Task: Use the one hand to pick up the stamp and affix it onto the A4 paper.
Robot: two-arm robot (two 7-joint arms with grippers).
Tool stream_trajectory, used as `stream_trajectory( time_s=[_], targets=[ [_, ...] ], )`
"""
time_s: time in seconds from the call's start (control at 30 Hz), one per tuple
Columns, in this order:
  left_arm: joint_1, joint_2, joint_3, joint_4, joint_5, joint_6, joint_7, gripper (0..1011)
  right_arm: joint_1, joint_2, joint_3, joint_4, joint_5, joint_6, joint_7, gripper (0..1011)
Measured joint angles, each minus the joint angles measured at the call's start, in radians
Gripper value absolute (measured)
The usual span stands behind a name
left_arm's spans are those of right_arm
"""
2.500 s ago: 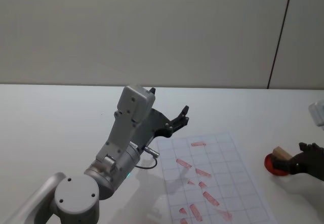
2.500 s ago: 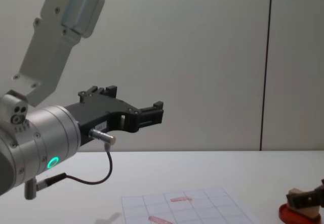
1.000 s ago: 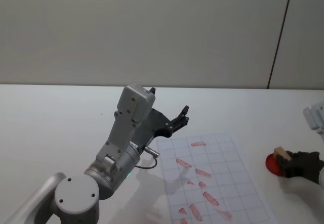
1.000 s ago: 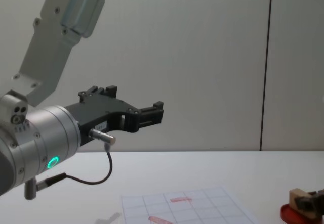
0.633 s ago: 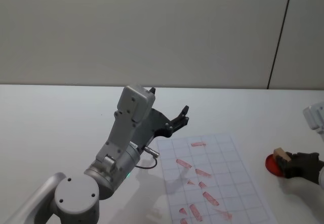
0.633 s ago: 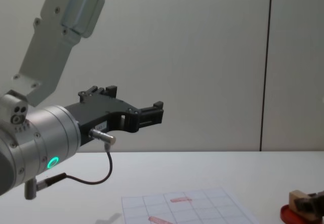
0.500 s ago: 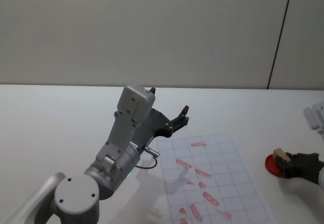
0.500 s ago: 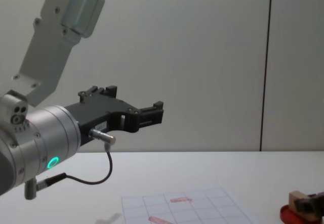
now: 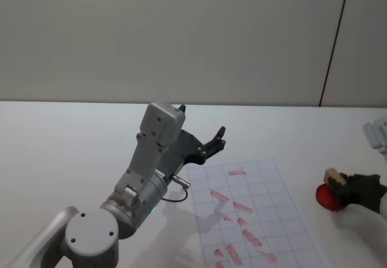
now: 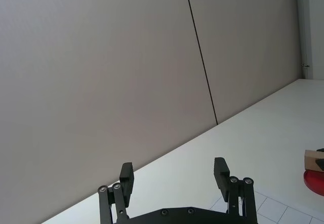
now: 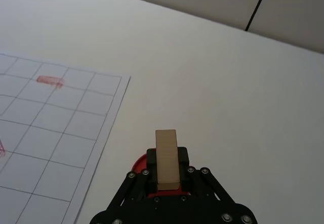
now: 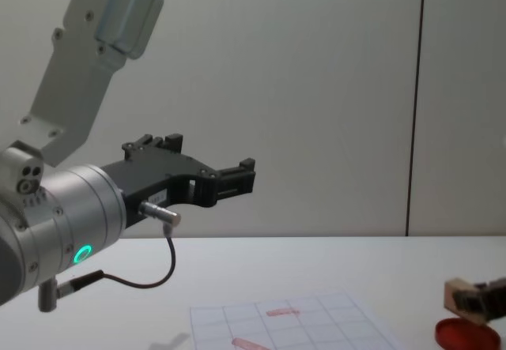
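Observation:
My right gripper [image 9: 336, 182] is shut on the stamp [image 9: 331, 176], a small tan wooden block, at the right edge of the table. In the chest view the stamp [image 12: 456, 292] hangs just above the round red ink pad [image 12: 466, 333], clear of it. The right wrist view has the stamp [image 11: 166, 158] upright between the black fingers, the ink pad [image 11: 138, 163] below. The gridded A4 paper [image 9: 260, 216] with several reddish marks lies to the stamp's left. My left gripper [image 9: 214, 141], green-lit, is parked open in the air over the paper's far left corner.
The left arm's grey forearm [image 9: 151, 153] rises over the table left of the paper and looms large in the chest view. White table [image 9: 72, 135] stretches around the sheet, with a plain wall behind.
The right gripper has lifted the stamp off the ink pad, so a gap now shows between them. The left arm has not moved.

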Motion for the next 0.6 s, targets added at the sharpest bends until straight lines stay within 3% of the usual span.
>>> stream_trajectory(
  time_s=[0.37, 0.6],
  targets=[
    [0.000, 0.000, 0.000, 0.000, 0.000, 0.000, 0.000, 1002, 0.029, 0.008, -0.001, -0.026, -0.065, -0.088, 0.052, 217],
    [0.000, 0.000, 0.000, 0.000, 0.000, 0.000, 0.000, 1002, 0.067, -0.010, -0.011, -0.018, -0.084, -0.097, 0.066, 217]
  ],
)
